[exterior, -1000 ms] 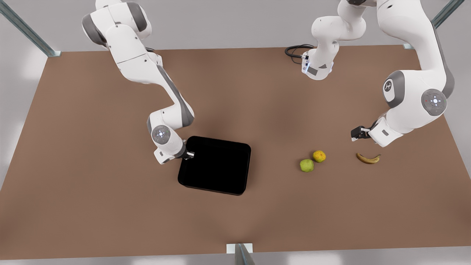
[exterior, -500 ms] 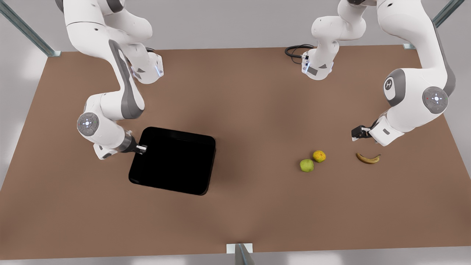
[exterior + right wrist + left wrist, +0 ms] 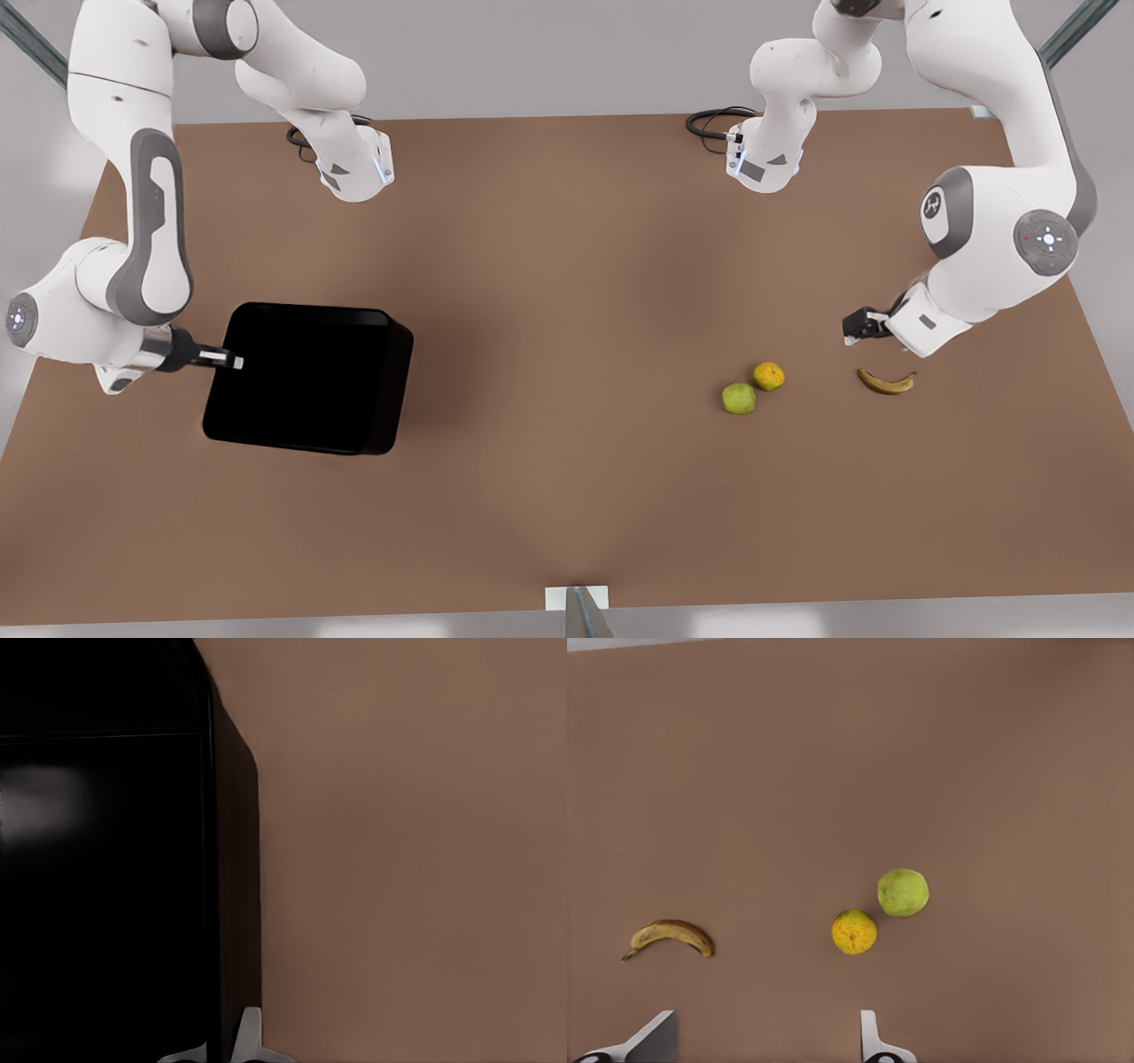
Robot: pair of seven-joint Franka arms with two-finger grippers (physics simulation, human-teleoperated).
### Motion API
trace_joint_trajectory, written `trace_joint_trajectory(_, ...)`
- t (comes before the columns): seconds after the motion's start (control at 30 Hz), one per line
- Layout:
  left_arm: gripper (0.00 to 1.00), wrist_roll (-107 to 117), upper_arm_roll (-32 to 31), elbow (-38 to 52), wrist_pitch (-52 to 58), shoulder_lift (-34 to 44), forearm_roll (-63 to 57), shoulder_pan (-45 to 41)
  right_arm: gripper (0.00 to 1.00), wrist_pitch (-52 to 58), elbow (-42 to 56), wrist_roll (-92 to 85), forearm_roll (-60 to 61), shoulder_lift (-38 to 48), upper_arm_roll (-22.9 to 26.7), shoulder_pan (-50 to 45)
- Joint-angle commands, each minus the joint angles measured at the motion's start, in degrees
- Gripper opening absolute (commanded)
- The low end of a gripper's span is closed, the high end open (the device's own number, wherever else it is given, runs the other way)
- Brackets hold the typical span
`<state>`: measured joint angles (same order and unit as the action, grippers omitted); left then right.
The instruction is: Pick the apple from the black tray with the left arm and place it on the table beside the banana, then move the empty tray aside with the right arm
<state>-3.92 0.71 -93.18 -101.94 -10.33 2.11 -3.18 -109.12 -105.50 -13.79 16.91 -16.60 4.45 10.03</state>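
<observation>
Apple (image 3: 739, 398) on table (image 3: 567, 266) near banana (image 3: 886, 382) — left gripper (image 3: 852, 326) spread, holding nothing.
Right gripper (image 3: 232, 361) apparently clamps black tray (image 3: 306, 379) rim.

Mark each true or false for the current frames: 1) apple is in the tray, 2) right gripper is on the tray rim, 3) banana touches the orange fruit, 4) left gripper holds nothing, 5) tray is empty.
1) The apple is in the black tray. False: it lies on the table, next to the orange fruit.
2) The right gripper is shut on the tray's rim. True.
3) The banana touches the orange fruit. False: bare table separates them.
4) The left gripper is open and holds nothing. True; it hovers near the banana.
5) The tray is empty. True.
</observation>
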Motion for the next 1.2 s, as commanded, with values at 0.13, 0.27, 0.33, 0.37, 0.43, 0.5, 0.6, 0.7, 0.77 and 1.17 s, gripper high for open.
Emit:
trace_joint_trajectory(0.13, 1.0, 1.9, 0.0, 0.28, -0.8, -1.09, 0.0, 0.01, 0.14, -7.15, 0.12, -36.48, 1.37, -7.04, -0.14, 2.8)
trace_joint_trajectory(0.27, 1.0, 1.9, 0.0, 0.37, -0.89, -1.18, -0.09, 0.01, 0.14, -8.47, 0.82, -40.79, 4.8, -10.64, -0.32, 4.3)
trace_joint_trajectory(0.33, 1.0, 1.9, 0.0, 0.37, -0.89, -1.18, -0.09, 0.01, 0.14, -10.58, 1.53, -42.02, 4.8, -12.93, -0.41, 4.65)
trace_joint_trajectory(0.37, 1.0, 1.9, 0.0, 0.37, -0.89, -1.18, -0.09, 0.01, 0.14, -10.93, 1.53, -42.11, 4.8, -13.81, -0.41, 4.65)
trace_joint_trajectory(0.43, 1.0, 1.9, 0.0, 0.37, -0.89, -1.18, -0.09, 0.01, 0.15, -12.08, 1.53, -42.19, 4.8, -14.25, -0.49, 4.65)
trace_joint_trajectory(0.5, 1.0, 2.95, 0.0, 0.37, -0.89, -1.09, -0.09, -0.07, 0.25, -12.08, 1.61, -42.19, 4.8, -14.25, -0.49, 4.65)
trace_joint_trajectory(0.6, 1.0, 3.04, 0.0, 0.46, -0.89, -1.09, -0.18, -0.07, 0.62, -11.99, 1.79, -42.11, 4.8, -14.25, -0.49, 4.56)
trace_joint_trajectory(0.7, 1.0, 3.04, 0.0, 0.46, -0.89, -1.18, -0.18, -0.07, 0.74, -5.5, 6.44, -38.6, 4.89, -13.28, -1.02, 2.55)
trace_joint_trajectory(0.77, 1.0, 3.04, 0.0, 0.46, -0.89, -1.18, -0.18, -0.07, 0.8, 8.65, 15.22, -27.35, 4.27, -10.03, -1.2, -2.29)
trace_joint_trajectory(1.17, 1.0, 3.04, 0.0, 0.46, -0.8, -1.0, -0.09, -0.07, 1.0, 14.2, 22.44, 32.87, -11.64, -4.49, -0.93, -28.4)
